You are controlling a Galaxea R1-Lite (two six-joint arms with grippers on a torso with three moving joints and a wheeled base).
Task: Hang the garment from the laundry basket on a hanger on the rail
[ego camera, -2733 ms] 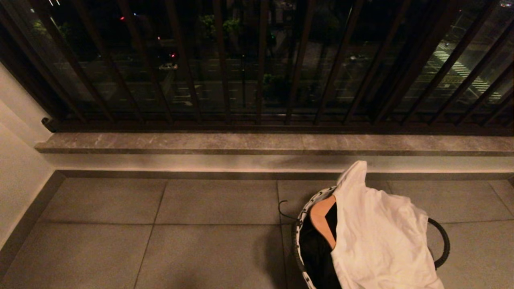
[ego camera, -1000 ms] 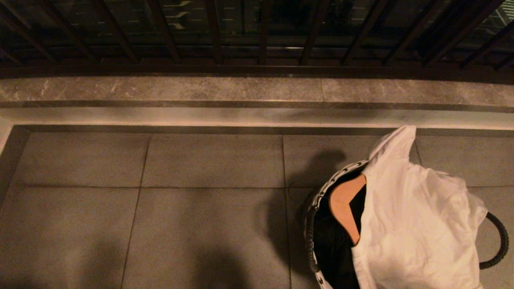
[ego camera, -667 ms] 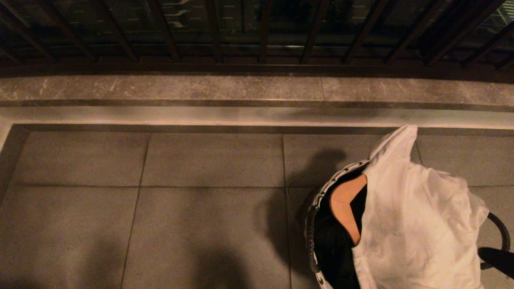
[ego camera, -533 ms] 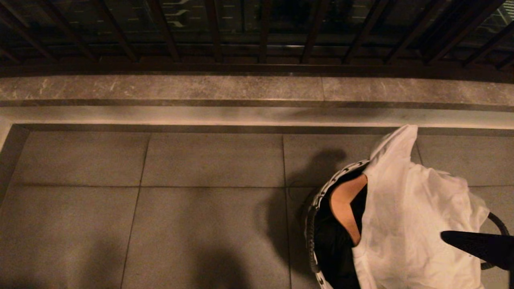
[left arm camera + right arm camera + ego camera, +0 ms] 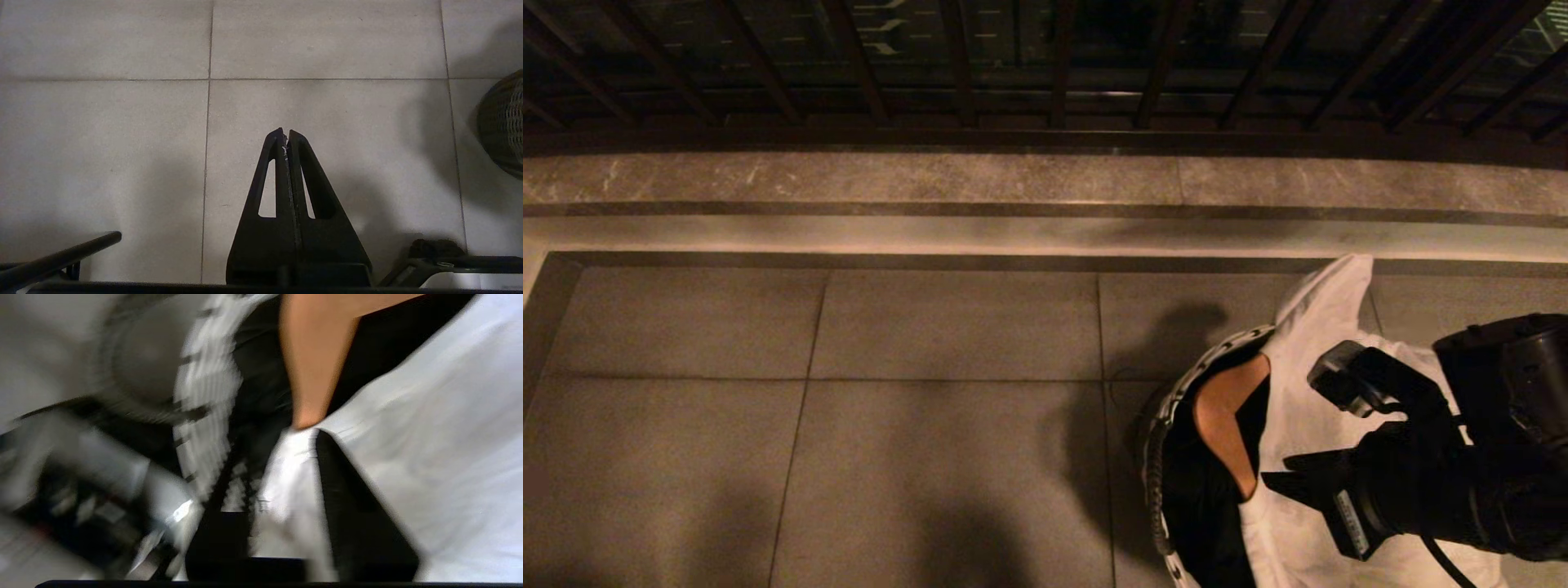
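Barely begun: white garment (image 5: 1327,359) lies in the laundry basket (image 5: 1176,400), right gripper (image 5: 282,457) fingers parted above it, grasping nothing; left gripper (image 5: 286,136) clenched, parked.

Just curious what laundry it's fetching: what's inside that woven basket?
Inside the laundry basket, a wooden hanger lies on dark fabric. A white garment drapes over the rim, hiding whatever lies beneath.

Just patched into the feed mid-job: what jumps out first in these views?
The white garment draped over the laundry basket at the lower right of the head view, with a tan wooden hanger poking out beside it. The right gripper hangs above that cloth, fingers parted. The left gripper is shut, pointing at bare floor tiles.
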